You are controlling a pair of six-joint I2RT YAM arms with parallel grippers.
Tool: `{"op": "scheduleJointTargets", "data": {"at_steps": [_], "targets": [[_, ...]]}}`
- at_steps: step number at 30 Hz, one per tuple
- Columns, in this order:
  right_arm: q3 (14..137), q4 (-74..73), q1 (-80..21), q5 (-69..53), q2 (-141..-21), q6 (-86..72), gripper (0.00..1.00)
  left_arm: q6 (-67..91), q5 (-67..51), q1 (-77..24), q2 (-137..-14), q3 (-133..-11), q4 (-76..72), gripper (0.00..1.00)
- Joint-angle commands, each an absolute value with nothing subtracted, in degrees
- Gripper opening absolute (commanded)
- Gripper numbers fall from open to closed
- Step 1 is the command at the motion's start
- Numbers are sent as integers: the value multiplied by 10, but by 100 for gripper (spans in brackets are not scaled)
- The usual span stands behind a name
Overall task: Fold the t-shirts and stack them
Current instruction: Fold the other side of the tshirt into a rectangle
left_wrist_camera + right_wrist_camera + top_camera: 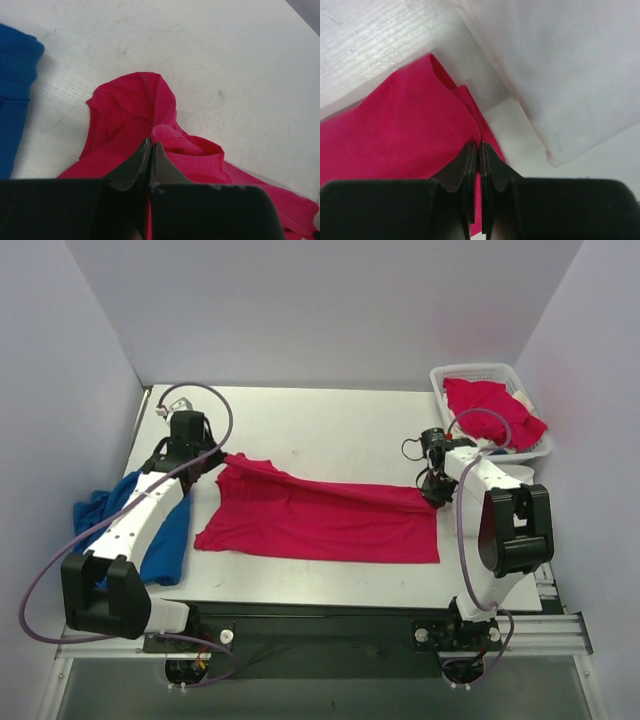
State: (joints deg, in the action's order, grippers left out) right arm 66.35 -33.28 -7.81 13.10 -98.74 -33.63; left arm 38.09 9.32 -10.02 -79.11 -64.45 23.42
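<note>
Two arms, left arm (140, 515) and right arm (480, 475), reaching over one table (330, 425), two pinkish-red t-shirts showing — spread t-shirt (320, 520) and heaped t-shirt (485, 405) — one blue garment (172, 540) lying, one white basket (470, 368) standing.

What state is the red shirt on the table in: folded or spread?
Spread: the red shirt lies wide across the table, far edge pinched at each end by the left end effector and right end effector.
</note>
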Motion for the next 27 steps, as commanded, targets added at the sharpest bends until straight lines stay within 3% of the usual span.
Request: {"op": "scheduleJointTargets", "data": {"at_steps": [1,9,12,15,19,27], "targets": [[641,-338,-83,158,-954,-351,0,425,137,-98,-751,-614,222,0],[605,-332,-84,166,-940,-358,2,468,140,-105,-739,-539,232,0],[596,-332,-85,168,-933,-360,10,489,163,-106,-733,-519,247,0],[583,-333,-90,168,-921,-366,27,518,179,-107,-728,-501,272,0],[559,-336,-104,171,-897,-377,38,550,195,-108,-705,-457,272,1],[565,-348,-135,177,-850,-391,38,569,198,-109,-699,-416,286,15]]}}
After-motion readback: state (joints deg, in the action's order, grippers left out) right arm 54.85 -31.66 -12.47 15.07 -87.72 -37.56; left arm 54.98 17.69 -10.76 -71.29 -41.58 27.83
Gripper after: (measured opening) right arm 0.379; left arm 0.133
